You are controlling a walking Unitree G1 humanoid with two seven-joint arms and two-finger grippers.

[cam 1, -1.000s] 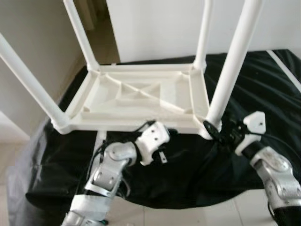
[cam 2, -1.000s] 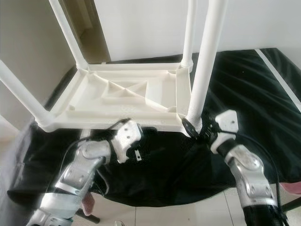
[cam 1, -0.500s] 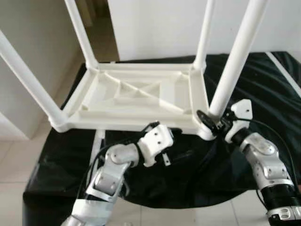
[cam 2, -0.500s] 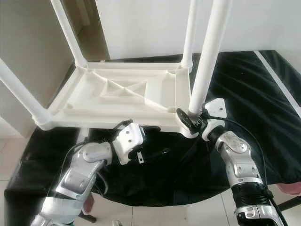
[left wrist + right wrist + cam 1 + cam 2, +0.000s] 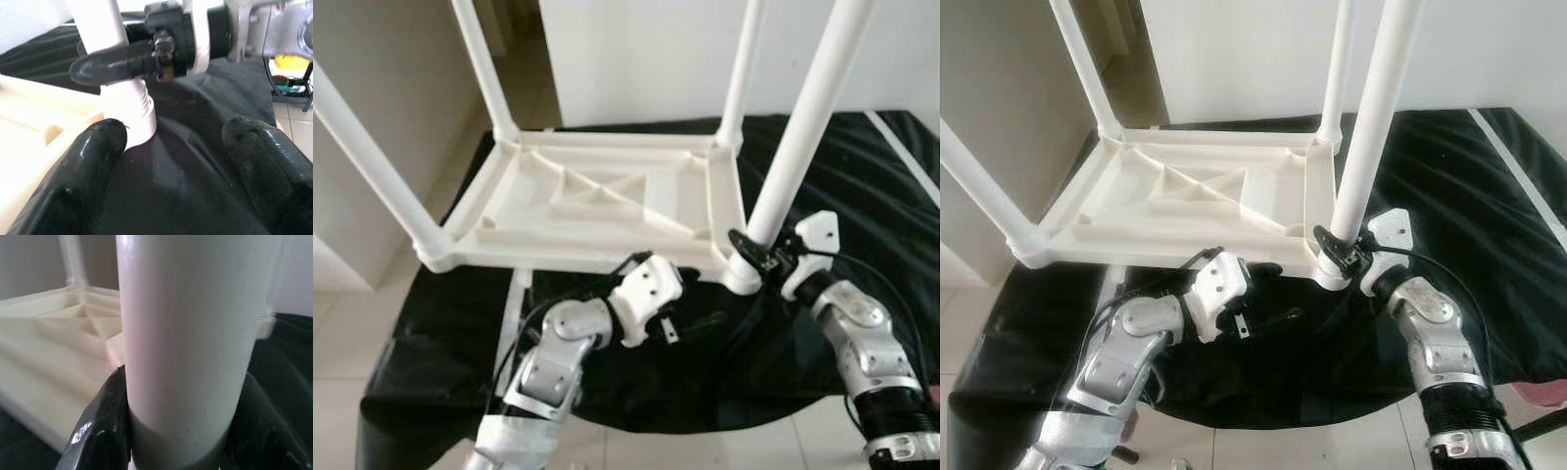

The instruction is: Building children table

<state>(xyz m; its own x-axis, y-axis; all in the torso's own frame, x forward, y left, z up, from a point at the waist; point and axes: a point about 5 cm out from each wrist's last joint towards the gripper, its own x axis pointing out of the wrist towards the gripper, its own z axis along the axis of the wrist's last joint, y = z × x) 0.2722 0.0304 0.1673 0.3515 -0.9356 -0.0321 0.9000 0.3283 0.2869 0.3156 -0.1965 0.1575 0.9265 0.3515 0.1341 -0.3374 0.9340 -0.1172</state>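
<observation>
An upturned white children's table [image 5: 607, 201] rests on a black cloth [image 5: 862, 186], all four legs seated in its corners. The right gripper [image 5: 751, 257] pinches the near right leg [image 5: 798, 137] just above its socket, seemingly firming it in, while the left gripper [image 5: 171, 161] hangs spread beside that corner; what seems left is turning the table upright

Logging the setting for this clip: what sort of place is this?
Probably a room in a home. A pale tiled floor and plain white wall surround a low surface draped in black cloth, where an upturned white plastic table is being assembled.
</observation>
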